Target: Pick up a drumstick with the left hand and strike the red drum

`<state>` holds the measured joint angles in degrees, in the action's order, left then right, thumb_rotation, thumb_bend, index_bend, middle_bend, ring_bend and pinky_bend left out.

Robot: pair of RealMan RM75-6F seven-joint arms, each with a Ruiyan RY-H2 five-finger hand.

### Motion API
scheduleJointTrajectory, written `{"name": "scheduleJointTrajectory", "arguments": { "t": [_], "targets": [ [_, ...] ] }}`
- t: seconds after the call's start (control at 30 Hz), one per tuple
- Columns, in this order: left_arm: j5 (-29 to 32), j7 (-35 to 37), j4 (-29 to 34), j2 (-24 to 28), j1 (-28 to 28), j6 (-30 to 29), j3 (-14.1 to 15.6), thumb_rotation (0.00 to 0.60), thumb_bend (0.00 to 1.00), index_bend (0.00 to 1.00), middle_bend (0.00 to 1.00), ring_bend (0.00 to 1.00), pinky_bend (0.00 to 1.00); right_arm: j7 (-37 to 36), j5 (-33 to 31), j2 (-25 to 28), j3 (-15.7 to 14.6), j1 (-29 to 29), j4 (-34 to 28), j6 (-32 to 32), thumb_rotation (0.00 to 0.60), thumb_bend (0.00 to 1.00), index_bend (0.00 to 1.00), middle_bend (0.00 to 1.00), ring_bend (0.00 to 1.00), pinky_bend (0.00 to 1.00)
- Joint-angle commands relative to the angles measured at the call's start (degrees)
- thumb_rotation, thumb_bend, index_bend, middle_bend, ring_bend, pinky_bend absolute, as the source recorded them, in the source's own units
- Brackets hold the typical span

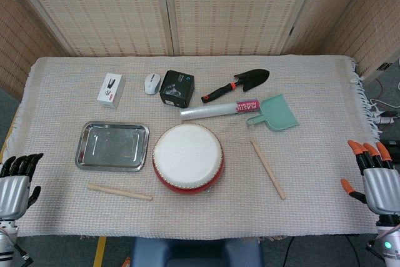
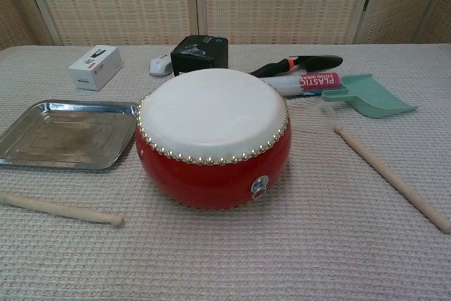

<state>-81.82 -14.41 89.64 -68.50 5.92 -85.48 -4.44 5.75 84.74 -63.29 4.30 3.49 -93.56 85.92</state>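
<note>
Since nothing is held yet, step: the pick-up has not begun; both drumsticks lie untouched on the woven cloth (image 1: 312, 217).
Left robot hand (image 1: 15, 182): at the near left corner of the tabletop, off the cloth's edge, fingers spread a little and holding nothing; only the head view shows it.
Right robot hand (image 1: 377, 176): at the near right edge, orange-tipped fingers apart, empty, well away from everything.
Near stick (image 1: 119, 192): lying almost crosswise in front of the metal tray (image 1: 84, 145), just left of the red drum (image 1: 187, 179) and closest to the left robot hand.
Other stick (image 1: 267, 169): right of the drum, angled away; a poor choice for the left side, I judge.
Drum: in the middle of the cloth, white skin facing up, upright, apart from both sticks.
Next move: likely a reach rightward and slightly forward to the near stick, gripping toward its left end so the right end can swing onto the skin.
Open room: bare cloth lies between the left robot hand and the stick, and along the whole near edge.
Edges to mind: the tray's raised rim sits just behind the stick; the drum's wall stands near the stick's right tip.
Back row: boxes, a mouse, a trowel, a wrap roll and a green scoop (image 1: 278, 114), all well behind the drum.
</note>
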Motion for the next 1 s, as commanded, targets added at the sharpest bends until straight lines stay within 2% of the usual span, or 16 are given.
{"name": "scheduleJointTrajectory", "arguments": {
  "t": [0.03, 0.43, 0.67, 0.8, 1.0],
  "targets": [
    [-0.42, -0.28, -0.18, -0.33, 0.17, -0.16, 0.00, 0.600, 0.27, 0.16, 0.17, 0.14, 0.11, 0.05, -0.09, 0.19, 0.08, 0.14, -0.12, -0.24, 0.600, 0.25, 0.08, 0.13, 0.00, 0.05],
    [-3.92, 2.23, 0.74, 0.88, 0.73, -0.35, 1.07, 0.600, 0.28, 0.19, 0.18, 0.16, 0.14, -2.20, 0.54, 0.26, -0.23, -0.85, 0.87, 1.24, 0.600, 0.25, 0.08, 0.13, 0.00, 0.05],
    [-6.86, 3.32, 1.07, 1.19, 2.54, 0.61, 1.25, 0.600, 0.32, 0.24, 0.19, 0.18, 0.14, -3.19, 1.34, 0.28, -0.18, -1.30, 1.57, 2.46, 0.600, 0.25, 0.08, 0.13, 0.00, 0.05],
    [-8.34, 4.98, 0.92, 0.60, 4.53, 3.41, 1.82, 0.600, 0.36, 0.36, 0.22, 0.19, 0.15, -3.97, 1.46, 0.02, 0.07, -1.44, 2.24, 3.03, 0.600, 0.25, 0.08, 0.13, 0.00, 0.05],
    [-8.83, 8.01, -0.10, -2.07, 8.08, 9.22, 2.47, 0.600, 0.37, 0.39, 0.25, 0.21, 0.17, -4.78, 2.25, 0.06, -0.02, -1.00, 2.63, 2.57, 0.600, 0.25, 0.08, 0.13, 0.00, 0.05]
  ]
}}
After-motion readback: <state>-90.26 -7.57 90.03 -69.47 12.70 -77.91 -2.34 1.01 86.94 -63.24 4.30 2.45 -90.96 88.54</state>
